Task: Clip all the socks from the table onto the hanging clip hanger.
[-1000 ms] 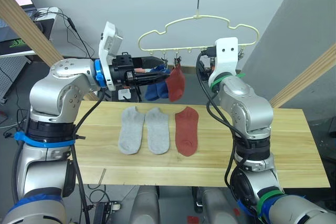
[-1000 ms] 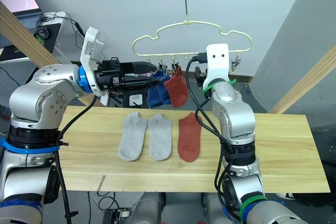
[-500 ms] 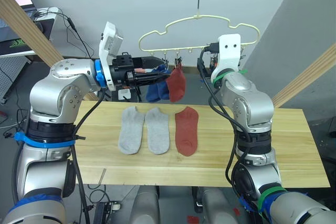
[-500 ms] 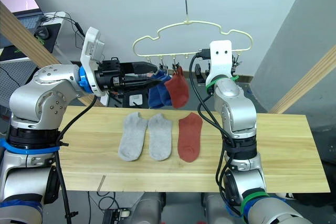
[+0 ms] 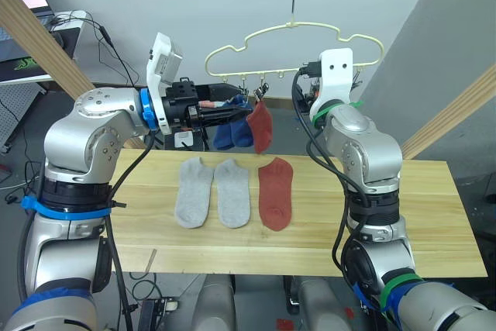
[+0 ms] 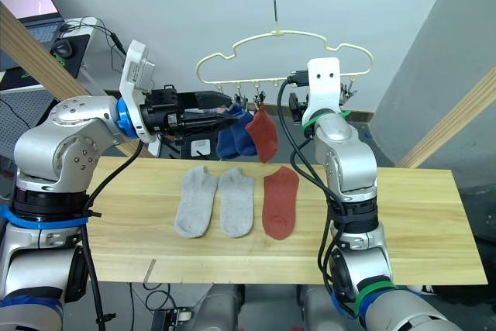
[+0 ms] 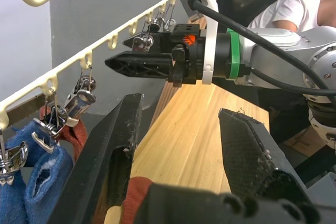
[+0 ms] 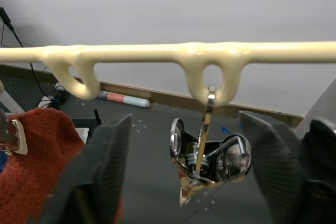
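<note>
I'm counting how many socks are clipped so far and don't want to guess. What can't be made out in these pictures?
- Blue socks, head views: they overlap and the left gripper crosses their tops, so their number and clips are unclear.
- Rust red sock, left wrist view: a gripper finger covers its lower part.
- Clips at the clip hanger's right end, head views: hidden behind the right arm.

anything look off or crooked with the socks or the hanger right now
Nothing stands out. The pale cream cloud-shaped clip hanger hangs level, with two blue socks and one rust red sock clipped on. Two light grey socks and another rust red sock lie flat, side by side, on the light wooden table.
</note>
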Tool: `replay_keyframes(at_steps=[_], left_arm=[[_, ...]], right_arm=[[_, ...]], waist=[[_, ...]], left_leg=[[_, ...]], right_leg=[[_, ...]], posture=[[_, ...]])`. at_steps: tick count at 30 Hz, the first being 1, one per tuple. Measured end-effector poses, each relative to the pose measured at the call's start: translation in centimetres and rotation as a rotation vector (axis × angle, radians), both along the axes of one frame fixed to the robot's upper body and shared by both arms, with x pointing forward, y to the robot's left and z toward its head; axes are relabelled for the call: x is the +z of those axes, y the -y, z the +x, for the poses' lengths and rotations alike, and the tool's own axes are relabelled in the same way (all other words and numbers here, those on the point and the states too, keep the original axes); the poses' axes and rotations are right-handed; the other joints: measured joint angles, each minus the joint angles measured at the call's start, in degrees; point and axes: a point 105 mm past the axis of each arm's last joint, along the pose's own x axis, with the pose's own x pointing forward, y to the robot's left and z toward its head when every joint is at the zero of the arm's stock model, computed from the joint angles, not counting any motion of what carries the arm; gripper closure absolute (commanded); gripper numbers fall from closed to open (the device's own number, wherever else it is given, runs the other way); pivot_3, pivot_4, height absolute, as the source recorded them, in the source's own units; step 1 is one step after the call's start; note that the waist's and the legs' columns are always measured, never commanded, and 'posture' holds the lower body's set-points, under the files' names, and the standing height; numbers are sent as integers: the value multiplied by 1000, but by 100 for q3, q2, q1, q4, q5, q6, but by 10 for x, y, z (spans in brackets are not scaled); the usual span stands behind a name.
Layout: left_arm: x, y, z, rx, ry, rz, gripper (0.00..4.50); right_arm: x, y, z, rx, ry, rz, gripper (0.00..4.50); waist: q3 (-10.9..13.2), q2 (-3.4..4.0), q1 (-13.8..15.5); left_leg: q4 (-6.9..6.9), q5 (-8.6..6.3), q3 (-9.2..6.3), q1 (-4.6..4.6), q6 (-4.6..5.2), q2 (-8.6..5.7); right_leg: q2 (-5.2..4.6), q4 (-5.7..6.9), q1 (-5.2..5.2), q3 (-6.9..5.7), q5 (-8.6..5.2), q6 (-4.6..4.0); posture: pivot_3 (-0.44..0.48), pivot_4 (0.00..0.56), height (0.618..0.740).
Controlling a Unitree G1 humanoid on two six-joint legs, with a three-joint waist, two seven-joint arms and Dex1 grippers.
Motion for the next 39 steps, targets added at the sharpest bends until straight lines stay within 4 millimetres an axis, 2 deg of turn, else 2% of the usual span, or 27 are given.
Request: replay_keyframes(at_steps=[6, 16, 24, 29, 39], left_arm=[[0, 0, 1, 8, 2, -2, 1904], [0, 1, 0, 12, 6, -2, 1904], [0, 1, 1, 16, 7, -2, 1904], [0, 2, 1, 13, 6, -5, 1904], [-1, 3, 1, 7, 6, -9, 1904]], right_arm=[[7, -3, 0, 7, 17, 4, 1062], [14, -20, 5, 63, 11, 27, 1062], [13, -17, 6, 52, 11, 21, 1062], [-1, -8, 7, 23, -26, 14, 1062], [6, -6, 2, 12, -5, 17, 1062]], waist=[[1, 1, 0], [1, 1, 8], [1, 2, 8], [3, 2, 6], [3, 3, 0]], left_leg=[[0, 0, 0, 0, 0, 0], [-1, 0, 0, -1, 0, 0], [-2, 0, 0, -1, 0, 0], [-2, 0, 0, -1, 0, 0], [-2, 0, 0, -1, 1, 0]], right_leg=[[0, 0, 0, 0, 0, 0], [0, -2, 0, 0, 0, 0], [0, -2, 0, 0, 0, 0], [0, -2, -1, 0, 0, 0], [0, -2, -1, 0, 0, 0]], posture=[[130, 282, 740], [142, 281, 740], [126, 281, 740], [119, 283, 740], [114, 283, 740]])
